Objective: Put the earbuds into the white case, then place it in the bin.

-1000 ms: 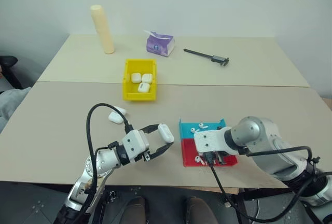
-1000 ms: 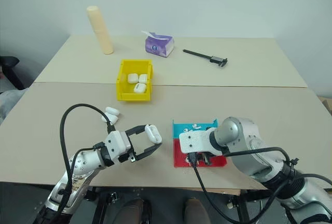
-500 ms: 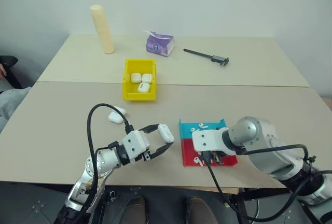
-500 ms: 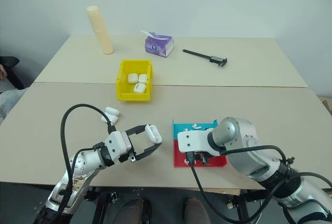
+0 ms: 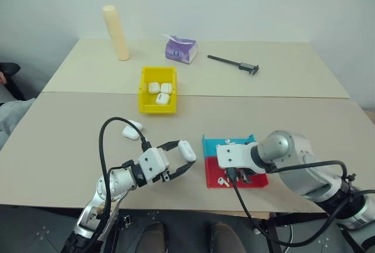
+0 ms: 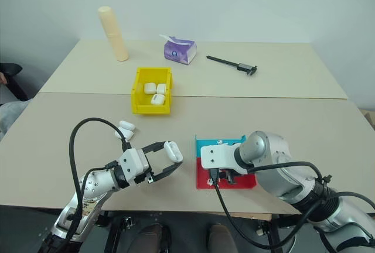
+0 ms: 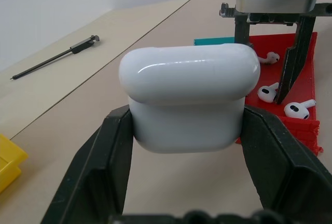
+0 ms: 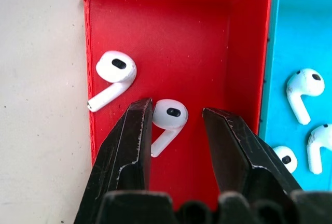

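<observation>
Right end effector (image 8: 176, 130) straddles an earbud (image 8: 168, 119) inside the red tray (image 8: 207, 42).

Bin (image 5: 157, 105) lies behind two side-by-side trays (image 5: 214, 174), cases (image 5: 159, 88) inside.

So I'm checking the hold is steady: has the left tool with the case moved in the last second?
No. The left tool sits equally far from the red tray, clamping the white case.
</observation>
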Robot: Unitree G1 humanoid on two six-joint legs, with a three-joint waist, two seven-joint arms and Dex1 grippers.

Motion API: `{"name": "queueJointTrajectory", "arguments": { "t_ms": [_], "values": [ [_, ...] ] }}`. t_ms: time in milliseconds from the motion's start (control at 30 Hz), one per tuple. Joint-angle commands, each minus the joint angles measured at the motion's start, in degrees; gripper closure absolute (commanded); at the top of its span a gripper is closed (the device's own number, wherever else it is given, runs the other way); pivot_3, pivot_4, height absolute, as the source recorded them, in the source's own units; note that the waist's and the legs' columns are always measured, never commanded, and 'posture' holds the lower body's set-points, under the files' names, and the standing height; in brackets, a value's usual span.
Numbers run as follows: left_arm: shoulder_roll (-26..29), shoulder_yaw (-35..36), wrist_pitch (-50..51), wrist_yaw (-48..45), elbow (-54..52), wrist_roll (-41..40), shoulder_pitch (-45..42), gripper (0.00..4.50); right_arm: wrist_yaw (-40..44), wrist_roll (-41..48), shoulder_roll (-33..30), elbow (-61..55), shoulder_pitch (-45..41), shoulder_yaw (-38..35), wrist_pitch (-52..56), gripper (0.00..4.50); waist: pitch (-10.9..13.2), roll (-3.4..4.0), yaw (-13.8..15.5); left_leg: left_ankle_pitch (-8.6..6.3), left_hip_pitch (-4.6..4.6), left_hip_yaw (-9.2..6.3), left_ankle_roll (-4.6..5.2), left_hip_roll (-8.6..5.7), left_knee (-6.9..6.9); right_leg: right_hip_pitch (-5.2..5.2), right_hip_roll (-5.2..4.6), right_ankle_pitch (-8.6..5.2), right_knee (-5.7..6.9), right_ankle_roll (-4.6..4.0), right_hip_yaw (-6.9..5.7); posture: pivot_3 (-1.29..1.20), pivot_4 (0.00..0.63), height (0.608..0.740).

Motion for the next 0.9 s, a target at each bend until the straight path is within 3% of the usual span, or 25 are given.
{"name": "queueJointTrajectory", "arguments": {
  "t_ms": [33,500,633,900],
  "values": [
    [-0.2,0.2,-1.7,0.2,-0.7,-0.1,0.1,1.72,-0.2,-0.2,-1.1,-1.3,-0.3,0.5,0.1,2.57,0.0,0.0,0.0,0.0,0.0,0.0,0.0,0.0,0.0,0.0,0.0,0.0,0.0,0.0,0.0,0.0,0.15,0.74],
    [-0.4,0.0,-1.7,0.3,-0.5,0.1,0.0,1.72,0.1,1.0,-1.8,-2.2,-0.2,0.3,-0.6,2.57,0.0,0.0,0.0,0.0,0.0,-0.01,0.0,0.0,0.0,0.0,0.0,0.0,0.0,0.0,0.0,0.0,0.15,0.74],
    [-0.3,0.0,-1.5,0.2,-0.7,0.1,0.1,1.72,-0.1,1.1,-2.2,-2.1,0.0,0.4,-1.3,3.43,0.0,0.0,0.0,0.0,0.0,-0.01,0.0,0.0,0.0,0.0,0.0,0.0,0.0,0.0,0.0,0.0,0.15,0.74],
    [-0.5,-0.1,-1.6,0.4,-0.5,0.2,0.0,1.72,-0.8,1.3,-2.4,-1.9,0.0,0.5,-1.5,3.43,0.0,0.0,0.0,0.0,0.0,-0.02,0.0,0.0,0.0,0.0,0.0,0.0,0.0,0.0,0.0,0.0,0.15,0.74]
  ]
}}
